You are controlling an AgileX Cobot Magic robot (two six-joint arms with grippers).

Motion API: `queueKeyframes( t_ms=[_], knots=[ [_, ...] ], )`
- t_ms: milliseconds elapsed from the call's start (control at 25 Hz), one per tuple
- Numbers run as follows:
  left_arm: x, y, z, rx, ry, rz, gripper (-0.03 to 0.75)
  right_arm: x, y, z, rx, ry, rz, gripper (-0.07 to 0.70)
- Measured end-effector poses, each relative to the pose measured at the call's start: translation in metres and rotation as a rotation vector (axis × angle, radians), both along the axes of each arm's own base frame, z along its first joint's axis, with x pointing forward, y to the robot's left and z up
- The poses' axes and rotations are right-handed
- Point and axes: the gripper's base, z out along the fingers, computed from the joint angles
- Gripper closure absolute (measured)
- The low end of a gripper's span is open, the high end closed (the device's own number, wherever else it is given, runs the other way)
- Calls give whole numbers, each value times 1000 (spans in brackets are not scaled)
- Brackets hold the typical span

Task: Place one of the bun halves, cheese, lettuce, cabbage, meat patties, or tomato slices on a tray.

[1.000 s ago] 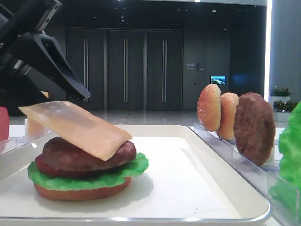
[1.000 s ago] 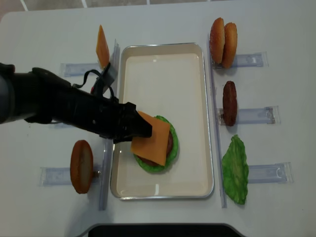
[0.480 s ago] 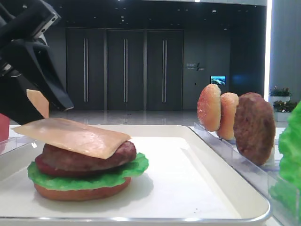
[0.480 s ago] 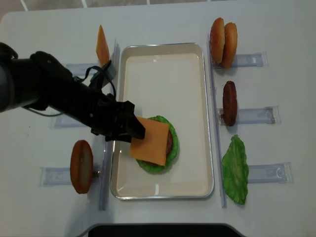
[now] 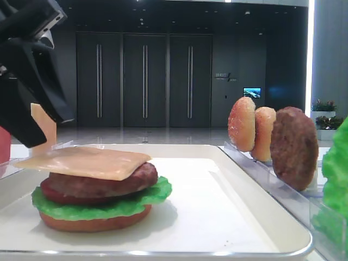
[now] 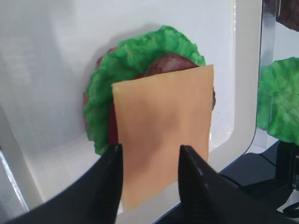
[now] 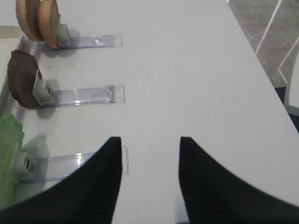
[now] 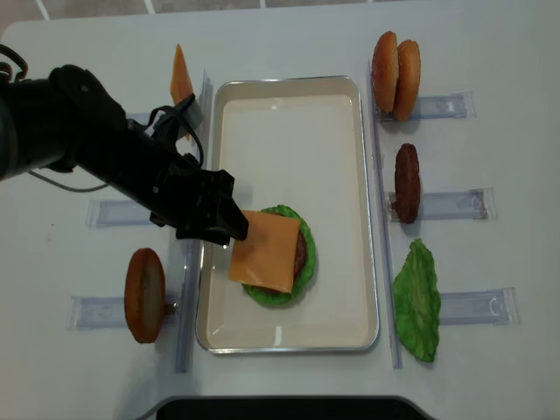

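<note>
The thin square pale-orange cheese slice rests released atop the dark patty on the large white rectangular tray, with the left pincer apart just beside it, so placement appears complete and withdrawal follows.

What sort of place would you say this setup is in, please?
Probably a demo table in a large lobby or hall, not a kitchen. Behind the white tray stand tall dark doors and a small wall screen, and the burger parts sit upright in clear holder racks on a plain white table.
</note>
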Motion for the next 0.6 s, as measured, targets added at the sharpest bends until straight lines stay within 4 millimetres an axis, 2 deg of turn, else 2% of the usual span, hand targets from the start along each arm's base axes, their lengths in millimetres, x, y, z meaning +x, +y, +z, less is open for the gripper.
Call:
queueKeyframes(
  t_ms=[120,360,600],
  knots=[
    [6,-2,8,-3,-26,-10,411,0,0,0,0,0,0,348],
    [27,-4,39,26,-89,-51,411,0,0,0,0,0,0,348],
    [42,15,68,301,-102,-89,411,0,0,0,0,0,0,348]
  ],
)
